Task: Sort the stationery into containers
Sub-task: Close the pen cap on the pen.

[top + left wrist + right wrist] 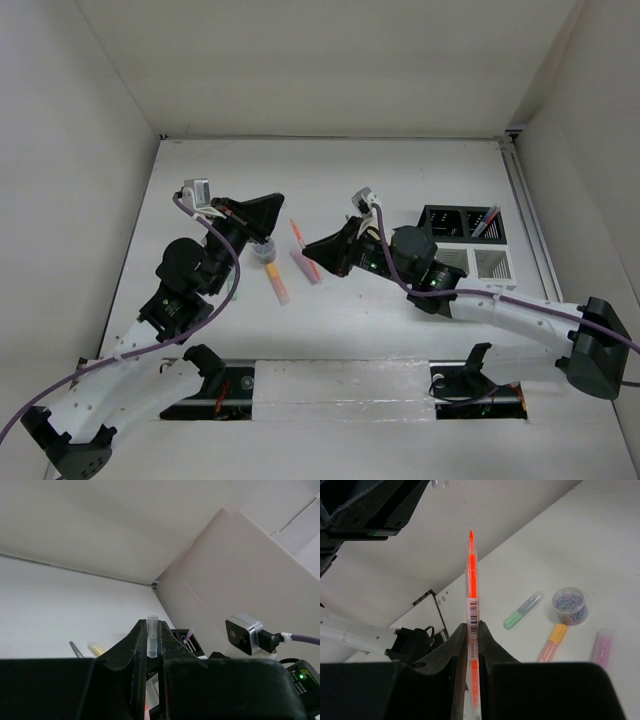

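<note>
An orange pen (472, 605) is pinched in the right gripper (472, 630), its bare tip sticking out toward the left gripper (152, 627), which is pressed together on a clear cap (152, 645). Both are held over the table (400, 180), well apart from the organizer (492, 262). Little is sorted: only some pens (485, 220) are stood in a black compartment. A green marker (522, 611), yellow marker (552, 641), pink marker (603, 647) and tub (569, 605) are left lying out. Capping is judged the step in hand.
</note>
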`<state>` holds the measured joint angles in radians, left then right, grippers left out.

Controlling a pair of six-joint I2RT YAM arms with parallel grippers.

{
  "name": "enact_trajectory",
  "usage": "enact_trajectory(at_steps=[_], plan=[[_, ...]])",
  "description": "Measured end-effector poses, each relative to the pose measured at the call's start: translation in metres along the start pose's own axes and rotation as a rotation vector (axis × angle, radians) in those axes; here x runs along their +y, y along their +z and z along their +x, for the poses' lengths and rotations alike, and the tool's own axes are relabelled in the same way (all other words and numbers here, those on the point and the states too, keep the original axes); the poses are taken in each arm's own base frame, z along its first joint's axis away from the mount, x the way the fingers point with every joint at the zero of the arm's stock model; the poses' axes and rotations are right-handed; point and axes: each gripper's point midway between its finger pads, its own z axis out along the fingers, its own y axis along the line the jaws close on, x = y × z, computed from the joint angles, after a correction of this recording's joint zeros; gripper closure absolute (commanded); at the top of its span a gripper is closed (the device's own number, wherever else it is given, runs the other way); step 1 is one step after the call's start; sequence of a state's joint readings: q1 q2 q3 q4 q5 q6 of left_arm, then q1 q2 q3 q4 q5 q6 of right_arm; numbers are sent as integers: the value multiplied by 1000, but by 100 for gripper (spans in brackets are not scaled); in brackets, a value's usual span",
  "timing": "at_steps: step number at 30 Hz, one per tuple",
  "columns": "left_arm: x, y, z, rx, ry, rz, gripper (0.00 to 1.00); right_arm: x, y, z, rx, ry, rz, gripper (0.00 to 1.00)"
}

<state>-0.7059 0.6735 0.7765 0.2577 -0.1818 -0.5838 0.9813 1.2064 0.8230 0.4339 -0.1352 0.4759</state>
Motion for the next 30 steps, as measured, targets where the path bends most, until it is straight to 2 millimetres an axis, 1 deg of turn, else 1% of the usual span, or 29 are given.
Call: enact_trajectory(at_steps=[5,9,14,18,26,30], plan=[[-2,0,-2,-7,-2,6,100,6,1,-2,-2,0,-15,100],[-1,0,-2,-6,-2,6,100,10,2,-9,-17,-3,-23,100],[3,0,5,4,1,-2,100,14,4,-19,-38,-7,-31,100],[4,1,5,5,2,-3,100,17,7,-25,-48,-8,-35,100],[4,1,4,1,3,-5,100,14,12,-24,-43,-7,-27,100],[4,-1,-1,-17,-1,-11,100,14,12,-24,-44,-7,-26,100]])
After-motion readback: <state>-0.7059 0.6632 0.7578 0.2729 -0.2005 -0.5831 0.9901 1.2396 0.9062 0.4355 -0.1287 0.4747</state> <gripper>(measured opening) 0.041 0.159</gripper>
